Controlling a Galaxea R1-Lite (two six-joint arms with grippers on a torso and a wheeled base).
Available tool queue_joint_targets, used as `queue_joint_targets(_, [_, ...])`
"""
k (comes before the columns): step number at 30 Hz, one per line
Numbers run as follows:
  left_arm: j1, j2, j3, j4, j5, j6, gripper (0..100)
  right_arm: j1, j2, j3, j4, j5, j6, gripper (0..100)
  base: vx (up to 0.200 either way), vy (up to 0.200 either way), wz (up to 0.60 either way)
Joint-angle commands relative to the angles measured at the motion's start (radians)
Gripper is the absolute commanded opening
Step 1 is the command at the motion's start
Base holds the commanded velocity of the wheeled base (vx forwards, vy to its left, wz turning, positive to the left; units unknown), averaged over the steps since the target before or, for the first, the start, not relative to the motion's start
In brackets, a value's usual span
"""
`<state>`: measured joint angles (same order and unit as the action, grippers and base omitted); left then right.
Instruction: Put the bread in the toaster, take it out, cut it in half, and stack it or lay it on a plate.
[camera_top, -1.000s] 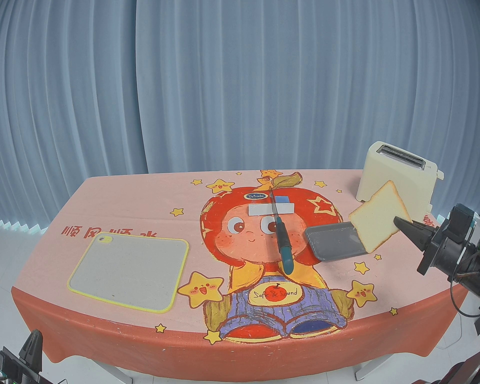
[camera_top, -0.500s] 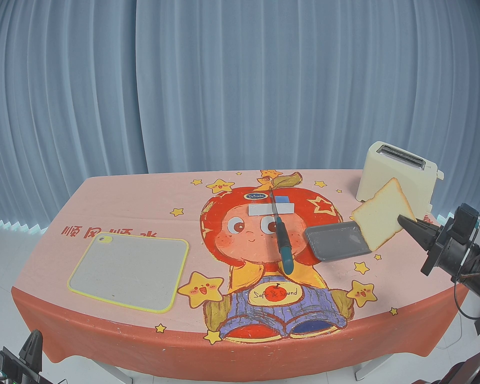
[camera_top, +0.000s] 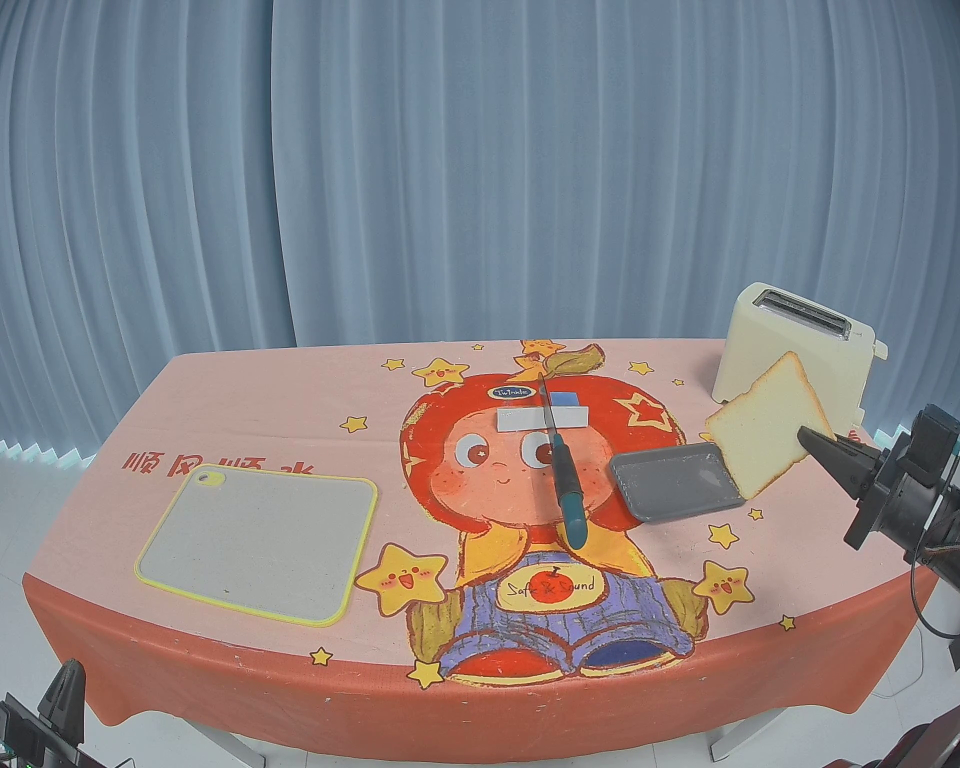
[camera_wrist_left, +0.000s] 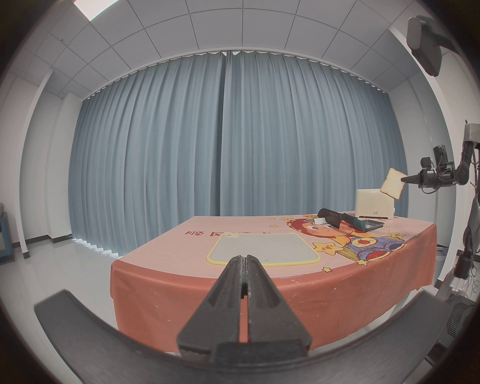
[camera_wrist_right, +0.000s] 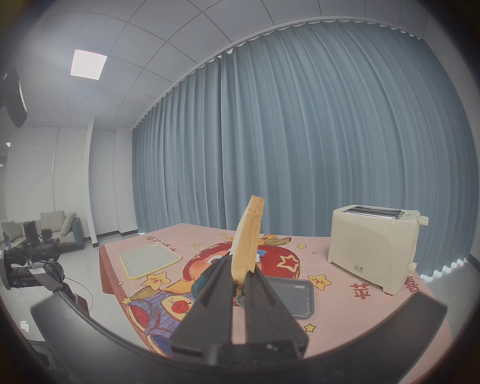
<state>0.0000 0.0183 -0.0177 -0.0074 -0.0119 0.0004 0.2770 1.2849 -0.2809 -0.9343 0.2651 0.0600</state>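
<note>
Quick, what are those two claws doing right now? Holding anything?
Left gripper: shut, holding nothing.
Right gripper: shut on the pale square bread slice with a brown crust.

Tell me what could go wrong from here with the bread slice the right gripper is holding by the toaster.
The right gripper pinches the bread slice only at one edge, so it may slip or tear and drop toward the gray tray. The slice is tilted corner-up, off to the side of the narrow slot of the toaster, so it could catch on the rim unless squared up first.
</note>
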Motion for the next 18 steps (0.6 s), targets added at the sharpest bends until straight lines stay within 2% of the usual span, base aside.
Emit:
queue_joint_targets(1, [0.000, 0.002, 0.018, 0.000, 0.000, 0.000, 0, 0.002, 0.005, 0.006, 0.000, 0.000, -0.002, 0, 0.000, 0.000, 0.00])
queue_joint_targets(9, [0.000, 0.002, 0.018, 0.000, 0.000, 0.001, 0, 0.004, 0.004, 0.006, 0.002, 0.000, -0.002, 0, 0.000, 0.000, 0.00])
queue_joint_targets(18, [0.000, 0.002, 0.018, 0.000, 0.000, 0.001, 0, 0.004, 0.005, 0.009, 0.002, 0.000, -0.005, 0, 0.000, -0.200, 0.00])
